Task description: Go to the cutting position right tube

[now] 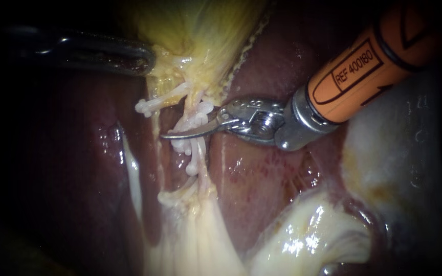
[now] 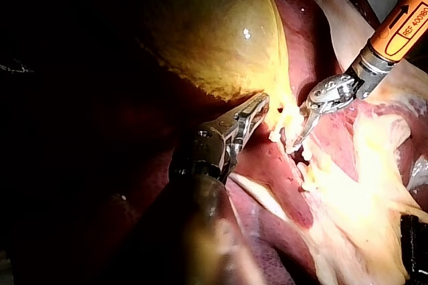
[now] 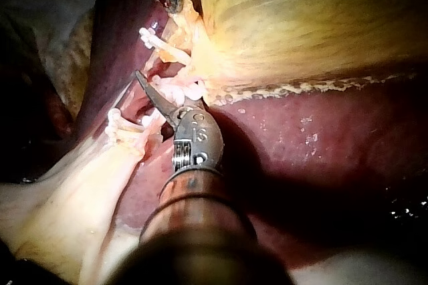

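The right tube point(image 1: 200, 153) runs down from the yellow gallbladder point(image 1: 200, 30) and carries white clips point(image 1: 195, 120) above and below. My right instrument point(image 1: 185, 130), on an orange shaft, has curved blades. They stand open at the tube between the clips: one blade lies across its front, the other is hidden behind the clips. In the right wrist view the blades point(image 3: 150, 87) sit amid the clips. My left instrument point(image 1: 147, 60) is shut on the gallbladder's neck, also seen in the left wrist view point(image 2: 257, 108). A second clipped tube point(image 1: 152, 105) lies just left of the right tube.
Dark red liver point(image 1: 262, 179) surrounds the tubes. Pale fatty tissue point(image 1: 303, 235) spreads below and to the right. Below the tubes, a pale strand point(image 1: 200, 230) fans out. The gallbladder body point(image 2: 214, 31) bulges beside my left instrument.
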`<control>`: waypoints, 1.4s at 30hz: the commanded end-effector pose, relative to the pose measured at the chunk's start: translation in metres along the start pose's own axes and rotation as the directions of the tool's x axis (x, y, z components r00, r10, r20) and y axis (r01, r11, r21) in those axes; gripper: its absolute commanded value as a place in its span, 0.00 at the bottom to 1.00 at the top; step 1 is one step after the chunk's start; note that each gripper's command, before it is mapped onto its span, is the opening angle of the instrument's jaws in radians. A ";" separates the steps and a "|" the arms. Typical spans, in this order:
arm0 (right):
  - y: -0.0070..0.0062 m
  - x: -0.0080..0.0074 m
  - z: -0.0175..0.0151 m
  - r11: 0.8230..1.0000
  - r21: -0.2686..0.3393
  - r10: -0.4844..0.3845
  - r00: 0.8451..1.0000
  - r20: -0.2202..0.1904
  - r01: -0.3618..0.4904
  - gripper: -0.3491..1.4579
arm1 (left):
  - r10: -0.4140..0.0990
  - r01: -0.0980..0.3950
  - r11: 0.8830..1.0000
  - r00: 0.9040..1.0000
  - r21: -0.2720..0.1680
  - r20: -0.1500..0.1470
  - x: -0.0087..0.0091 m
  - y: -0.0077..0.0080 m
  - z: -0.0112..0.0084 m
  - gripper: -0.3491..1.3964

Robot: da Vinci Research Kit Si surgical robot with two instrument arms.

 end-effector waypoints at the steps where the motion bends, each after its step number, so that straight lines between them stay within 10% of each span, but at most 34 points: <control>1: -0.0001 0.0000 -0.0001 1.000 0.002 -0.001 1.000 0.001 0.001 0.99 | 0.000 0.000 1.000 1.000 0.001 0.000 0.0000 0.0000 0.0000 0.00; 11: -0.0017 -0.0008 -0.0022 0.995 0.094 0.011 0.998 0.059 -0.017 0.99 | 0.000 0.000 1.000 1.000 0.002 0.000 0.0000 0.0000 0.0000 0.00; 20: -0.0018 -0.0024 -0.0059 0.978 0.207 -0.023 0.982 0.189 -0.017 0.96 | 0.001 -0.001 1.000 1.000 0.002 0.000 0.0001 0.0000 0.0000 0.00; 42: -0.0017 -0.0012 -0.0035 0.971 0.224 0.042 0.982 0.184 -0.083 0.95 | 0.000 0.000 1.000 1.000 0.001 0.000 0.0001 0.0000 -0.0001 0.00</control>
